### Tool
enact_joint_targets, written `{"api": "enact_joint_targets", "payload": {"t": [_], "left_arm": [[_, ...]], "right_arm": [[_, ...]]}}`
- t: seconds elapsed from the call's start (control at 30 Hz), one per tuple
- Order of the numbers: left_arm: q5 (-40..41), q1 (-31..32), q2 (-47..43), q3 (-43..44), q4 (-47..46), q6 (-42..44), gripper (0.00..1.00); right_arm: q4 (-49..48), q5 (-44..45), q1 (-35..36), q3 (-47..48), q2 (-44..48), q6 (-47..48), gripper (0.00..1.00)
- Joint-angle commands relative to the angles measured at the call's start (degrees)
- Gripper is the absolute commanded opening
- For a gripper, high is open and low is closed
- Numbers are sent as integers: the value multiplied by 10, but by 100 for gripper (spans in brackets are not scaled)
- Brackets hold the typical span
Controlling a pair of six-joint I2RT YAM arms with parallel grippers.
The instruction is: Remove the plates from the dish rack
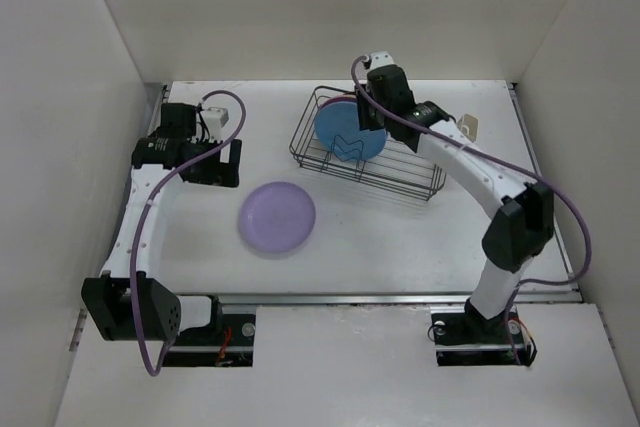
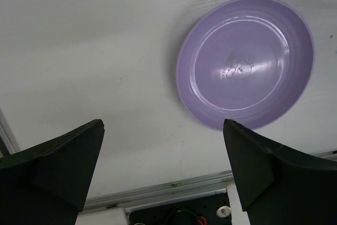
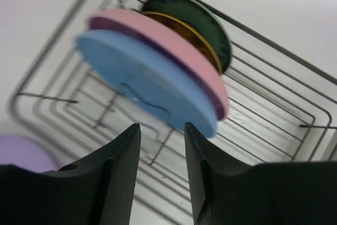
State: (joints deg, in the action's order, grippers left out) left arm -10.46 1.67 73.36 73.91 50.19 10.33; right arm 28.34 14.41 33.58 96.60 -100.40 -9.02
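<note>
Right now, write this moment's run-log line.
lavender plate: on table | rack: blue plate, pink plate, teal plate | right pincer: open, near blue plate | left pincer: open

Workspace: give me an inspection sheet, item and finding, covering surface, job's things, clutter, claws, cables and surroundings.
Surface: white table.
Job's things: lavender plate flat on the table; blue plate, pink plate and small green plate on edge in the wire rack.
Clutter: nothing seen beyond a cream cup at the rack's right end.
Claws: left claw open, empty, by the lavender plate; right claw open, empty, just short of the blue plate's rim.
Cables: purple cable looped along each arm.
Surroundings: white walls on three sides.
</note>
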Motion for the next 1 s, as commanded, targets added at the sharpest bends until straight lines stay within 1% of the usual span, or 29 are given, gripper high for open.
{"api": "enact_joint_targets", "payload": {"t": [0.0,0.03,0.13,0.3,0.4,0.43,0.47,0.57,0.6,0.63,0.73,0.77,0.83,0.87,0.97], "left_arm": [[-43,7,22,24,-12,11,95],[-59,7,32,32,-3,11,95],[-71,7,64,65,11,11,95],[-82,7,78,87,6,11,95],[-82,7,78,87,6,11,95],[-82,7,78,87,6,11,95],[-77,7,78,87,6,11,95],[-76,7,78,82,6,11,95],[-76,7,84,82,1,11,95],[-76,7,84,82,1,6,95],[-76,7,99,98,8,0,95],[-76,7,99,110,8,0,95],[-71,7,104,110,14,0,95],[-71,7,104,110,14,6,95],[-66,7,98,110,14,6,95]], "right_arm": [[30,55,-13,17,-66,3,44],[23,55,-13,17,-71,3,43],[23,74,-26,36,-88,-10,39],[23,87,-26,36,-87,-10,39],[23,70,-26,14,-50,-5,47],[23,70,-26,9,-26,-5,53],[23,70,-26,4,-17,-5,55],[23,65,-26,-7,-3,-5,55],[23,60,-26,-7,-3,1,53],[16,55,-26,-7,-13,7,53],[16,54,-26,-2,-51,7,49],[9,60,-26,4,-59,7,46],[3,53,-31,13,-83,19,42],[-3,39,-31,22,-95,25,38],[-3,39,-31,39,-106,25,29]]}}
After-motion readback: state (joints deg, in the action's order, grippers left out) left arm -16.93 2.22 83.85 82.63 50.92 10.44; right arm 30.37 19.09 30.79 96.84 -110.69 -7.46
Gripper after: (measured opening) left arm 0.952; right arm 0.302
